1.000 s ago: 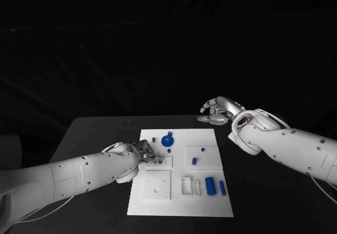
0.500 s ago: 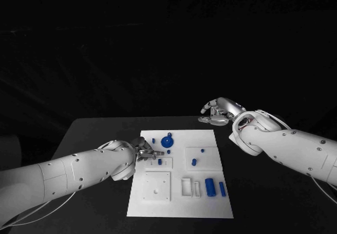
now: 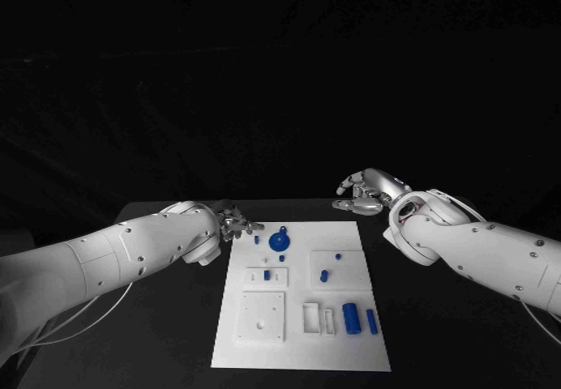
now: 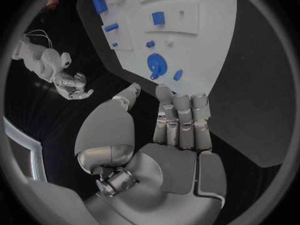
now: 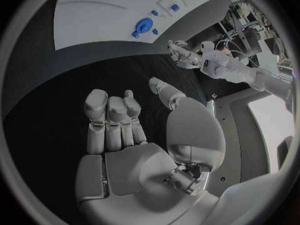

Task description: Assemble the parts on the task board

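**A:** Where is the task board point(image 3: 298, 344)?

**B:** It lies flat in the middle of the black table point(image 3: 152, 324), so both arms can reach it. The small blue parts sit on it. The round blue part point(image 3: 278, 241) is near the far end of the board. A blue peg point(image 3: 349, 311) lies near the close end.

**A:** What is the left hand point(image 3: 235, 222) doing?

**B:** It hangs just beside the board's far left corner, close to the round blue part. In the left wrist view its fingers point(image 4: 181, 120) are bent and side by side, with the thumb out, and nothing is in them. I think it is getting ready to pick a part.

**A:** And the right hand point(image 3: 365, 193)?

**B:** It waits past the board's far right corner, off the board. Its fingers are loosely apart and I see nothing in it, though the head view is small there. It is likely staying out of the way.
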You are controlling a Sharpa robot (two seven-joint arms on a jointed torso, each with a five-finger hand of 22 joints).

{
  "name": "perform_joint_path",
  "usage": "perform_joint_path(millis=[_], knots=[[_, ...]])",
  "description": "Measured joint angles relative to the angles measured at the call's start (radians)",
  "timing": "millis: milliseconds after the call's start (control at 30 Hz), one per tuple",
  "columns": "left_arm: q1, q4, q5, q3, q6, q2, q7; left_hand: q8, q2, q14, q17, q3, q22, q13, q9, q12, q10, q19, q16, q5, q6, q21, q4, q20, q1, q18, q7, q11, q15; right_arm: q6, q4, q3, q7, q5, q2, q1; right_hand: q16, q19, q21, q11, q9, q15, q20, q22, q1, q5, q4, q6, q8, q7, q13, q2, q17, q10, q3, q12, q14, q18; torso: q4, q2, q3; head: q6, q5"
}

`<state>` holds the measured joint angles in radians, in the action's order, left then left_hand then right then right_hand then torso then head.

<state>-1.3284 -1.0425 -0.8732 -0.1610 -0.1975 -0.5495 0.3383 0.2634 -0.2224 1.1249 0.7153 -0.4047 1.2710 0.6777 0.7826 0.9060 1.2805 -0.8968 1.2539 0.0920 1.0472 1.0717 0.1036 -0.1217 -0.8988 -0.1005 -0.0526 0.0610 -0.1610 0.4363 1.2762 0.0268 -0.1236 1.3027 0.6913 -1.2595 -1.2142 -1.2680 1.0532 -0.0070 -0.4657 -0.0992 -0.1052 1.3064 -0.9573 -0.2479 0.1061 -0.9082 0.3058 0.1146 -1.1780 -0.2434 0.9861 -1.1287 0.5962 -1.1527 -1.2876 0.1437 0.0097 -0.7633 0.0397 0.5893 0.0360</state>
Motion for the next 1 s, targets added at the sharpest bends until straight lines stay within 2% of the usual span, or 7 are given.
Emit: perform_joint_path(millis=[200, 333, 433, 500, 767, 1000], knots=[[-0.001, 0.109, -0.002, 0.0, 0.071, 0.056, 0.005, -0.005, 0.005, -0.005, -0.003, 0.015, 0.0, -0.003, -0.002, -0.005, -0.01, 0.006, 0.0, 0.0, -0.006, -0.005, 0.013, 0.001, -0.005, 0.0, -0.003, -0.003, 0.003, 0.0, 0.0, 0.0, 0.001, -0.002, -0.003, 0.0, 0.0, 0.0, 0.0, 0.0, 0.0, 0.0, 0.0, 0.0, 0.0, 0.0, 0.0, 0.0, 0.0, 0.0, 0.0, 0.0, 0.0, 0.0, 0.0, 0.0, 0.0, 0.0, -0.0037, -0.003, 0.0002, -0.002, 0.0], [-0.001, 0.175, -0.007, 0.0, 0.116, 0.092, 0.007, -0.011, 0.02, -0.011, -0.003, 0.033, 0.0, -0.004, -0.005, -0.011, -0.02, 0.013, 0.0, 0.007, -0.019, -0.009, 0.018, 0.005, -0.02, 0.0, -0.005, -0.009, 0.008, 0.0, 0.0, 0.0, 0.001, -0.003, -0.004, 0.0, 0.0, -0.001, 0.0, 0.0, 0.0, 0.0, 0.001, 0.0, 0.0, 0.0, 0.0, 0.0, 0.0, 0.0, 0.0, 0.0, 0.0, 0.0, 0.0, 0.0, 0.0, 0.0, -0.0064, -0.007, 0.0002, -0.007, -0.001], [-0.001, 0.222, -0.011, 0.0, 0.147, 0.116, 0.008, -0.011, 0.025, -0.014, -0.004, 0.046, 0.0, -0.005, -0.005, -0.011, -0.024, 0.018, 0.0, 0.016, -0.023, -0.009, 0.021, 0.004, -0.025, 0.015, -0.006, -0.01, 0.008, 0.0, 0.002, 0.0, 0.001, -0.003, -0.004, 0.0, 0.0, 0.001, 0.0, 0.0, 0.0, 0.0, 0.0, 0.0, 0.0, 0.0, 0.0, 0.0, 0.0, 0.0, 0.0, 0.0, 0.0, 0.0, 0.0, 0.0, 0.0, 0.0, -0.0084, -0.01, 0.0001, -0.01, -0.001], [-0.001, 0.248, -0.012, -0.001, 0.161, 0.13, 0.009, -0.011, 0.029, -0.022, -0.004, 0.056, 0.002, -0.005, -0.006, -0.011, -0.028, 0.021, 0.0, 0.016, -0.028, -0.011, 0.022, 0.007, -0.029, 0.015, -0.011, -0.012, 0.01, 0.0, 0.003, 0.0, 0.001, -0.003, -0.004, 0.0, 0.0, 0.003, 0.0, 0.0, 0.0, 0.0, 0.0, 0.0, 0.0, 0.0, 0.0, 0.0, 0.0, 0.0, 0.0, 0.0, 0.0, 0.0, 0.0, -0.004, 0.0, 0.0, -0.0096, -0.012, 0.0, -0.011, -0.001], [0.0, 0.307, -0.017, -0.002, 0.201, 0.166, 0.008, -0.011, 0.041, -0.026, -0.004, 0.078, 0.006, -0.004, -0.007, -0.011, -0.034, 0.021, 0.0, 0.019, -0.03, -0.013, 0.033, 0.007, -0.041, 0.015, -0.01, -0.013, 0.013, 0.0, 0.01, 0.0, 0.001, -0.004, -0.001, 0.0, 0.0, 0.004, 0.0, 0.0, 0.0, 0.001, 0.0, 0.0, 0.0, 0.0, 0.0, 0.0, 0.0, 0.0, 0.0, 0.0, 0.001, 0.0, 0.0, -0.004, 0.001, 0.0, -0.0163, -0.024, 0.0004, -0.019, 0.001], [0.005, 0.347, -0.019, -0.003, 0.219, 0.187, 0.007, -0.011, 0.053, -0.027, -0.005, 0.096, 0.009, -0.004, -0.007, -0.011, -0.038, 0.025, 0.0, 0.019, -0.034, -0.017, 0.043, 0.011, -0.053, 0.015, -0.014, -0.016, 0.013, 0.0, 0.016, 0.0, 0.001, -0.004, 0.0, 0.0, 0.0, 0.0, 0.0, 0.0, 0.0, -0.002, -0.004, 0.0, 0.0, 0.0, -0.003, 0.0, 0.0, 0.0, 0.001, 0.0, 0.001, 0.0, -0.003, -0.004, -0.002, 0.0, -0.0192, -0.031, 0.0013, -0.023, 0.001]])
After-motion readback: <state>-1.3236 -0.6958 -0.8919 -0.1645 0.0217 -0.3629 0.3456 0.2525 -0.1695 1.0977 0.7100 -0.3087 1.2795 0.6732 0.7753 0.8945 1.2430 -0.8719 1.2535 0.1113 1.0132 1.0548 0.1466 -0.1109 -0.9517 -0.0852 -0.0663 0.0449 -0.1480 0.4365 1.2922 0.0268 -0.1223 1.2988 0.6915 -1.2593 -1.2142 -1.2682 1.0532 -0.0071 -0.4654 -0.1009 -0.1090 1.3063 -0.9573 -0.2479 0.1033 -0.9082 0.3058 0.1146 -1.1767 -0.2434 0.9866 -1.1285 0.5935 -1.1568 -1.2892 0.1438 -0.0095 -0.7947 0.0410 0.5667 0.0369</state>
